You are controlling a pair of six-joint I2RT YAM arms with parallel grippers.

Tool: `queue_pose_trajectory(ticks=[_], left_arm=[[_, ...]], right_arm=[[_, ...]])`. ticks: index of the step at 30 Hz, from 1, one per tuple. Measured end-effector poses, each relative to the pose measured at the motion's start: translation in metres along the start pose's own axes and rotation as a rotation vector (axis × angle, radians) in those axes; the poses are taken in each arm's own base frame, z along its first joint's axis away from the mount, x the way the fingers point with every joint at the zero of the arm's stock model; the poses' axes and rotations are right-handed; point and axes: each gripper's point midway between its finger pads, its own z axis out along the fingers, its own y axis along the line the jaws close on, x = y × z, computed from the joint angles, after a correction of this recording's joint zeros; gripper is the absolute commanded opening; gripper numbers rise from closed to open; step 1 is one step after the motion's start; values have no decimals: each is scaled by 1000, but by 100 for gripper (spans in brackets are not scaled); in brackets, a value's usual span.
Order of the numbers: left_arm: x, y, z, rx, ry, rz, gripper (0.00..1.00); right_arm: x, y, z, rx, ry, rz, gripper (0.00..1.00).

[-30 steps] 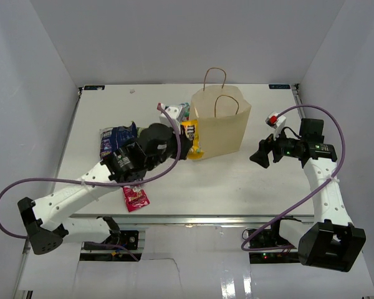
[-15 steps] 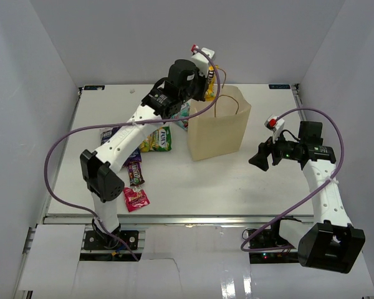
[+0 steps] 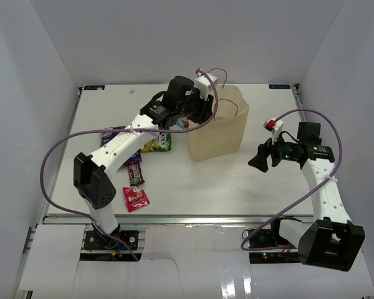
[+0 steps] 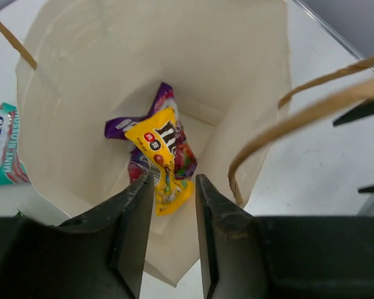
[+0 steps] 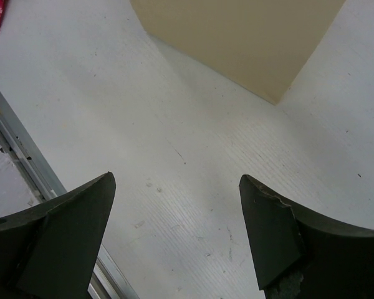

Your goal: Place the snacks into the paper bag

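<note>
Hovering over the mouth of the paper bag (image 3: 221, 134), the left gripper (image 3: 202, 109) has its claw partly spread. In the left wrist view the yellow M&M's bag (image 4: 162, 149) shows through the gap between the fingers, down inside the sack on a purple packet (image 4: 121, 128), and it looks to be free of the pads, though whether it has settled or is falling I cannot tell. That is the change. A second ago this arm was well above the table at the bag's left side with the yellow pack pinched. Half a second ago it had carried the pack high above the handles. Now the pack is inside and the pinch is let go, so I judge one more snack delivered. The right gripper (image 3: 260, 161) has not moved from the right of the frame. Its claw is spread wide and empty over bare table just off the bag's corner. More remains outside, left of the bag in the overhead view: a green-yellow pack (image 3: 157, 143), a brown bar (image 3: 134, 171) and a pink-red packet (image 3: 136, 199) toward the lower left. A teal Fox's mint packet (image 4: 0, 149) lies just beside the bag's wall. The likely next step is lifting clear of the handles and fetching one of these.
</note>
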Motion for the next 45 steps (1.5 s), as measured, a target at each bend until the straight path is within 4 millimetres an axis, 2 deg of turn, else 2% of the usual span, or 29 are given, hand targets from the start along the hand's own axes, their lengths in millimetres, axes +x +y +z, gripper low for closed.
queue_pose_trajectory(ticks=[2, 5, 7, 10, 14, 17, 19, 21, 23, 30, 35, 44, 45], left_arm=[[5, -9, -8, 44, 5, 0, 50], [3, -17, -21, 74, -14, 7, 52], [-7, -15, -28, 56, -44, 5, 55], [-23, -1, -41, -38, -99, -37, 61], [-40, 38, -60, -166, -191, -224, 66], [-23, 87, -75, -256, -234, -461, 70], [2, 123, -76, -313, -242, -638, 74], [32, 151, -67, -357, -222, -798, 75], [61, 168, -47, -372, -179, -931, 75], [142, 193, 38, -388, -3, -1184, 75], [165, 208, 74, -413, 52, -1245, 75], [181, 220, 111, -401, 76, -1304, 75], [182, 221, 116, -394, 77, -1317, 72]], right_arm=[[1, -1, 1, -5, 4, 6, 86], [3, -1, 3, -11, 9, 13, 86], [3, -1, 3, -13, 9, 15, 85], [3, -1, 3, -13, 9, 15, 84], [5, -2, 3, -10, 15, 20, 82], [9, -3, 5, -10, 27, 39, 81], [13, -4, 7, -11, 38, 57, 80], [17, -6, 8, -2, 52, 82, 80], [20, -10, 10, 12, 61, 96, 81], [27, -18, 14, 37, 82, 119, 83], [27, -20, 14, 42, 83, 120, 83], [28, -23, 16, 46, 84, 122, 83], [28, -24, 16, 45, 85, 123, 83]])
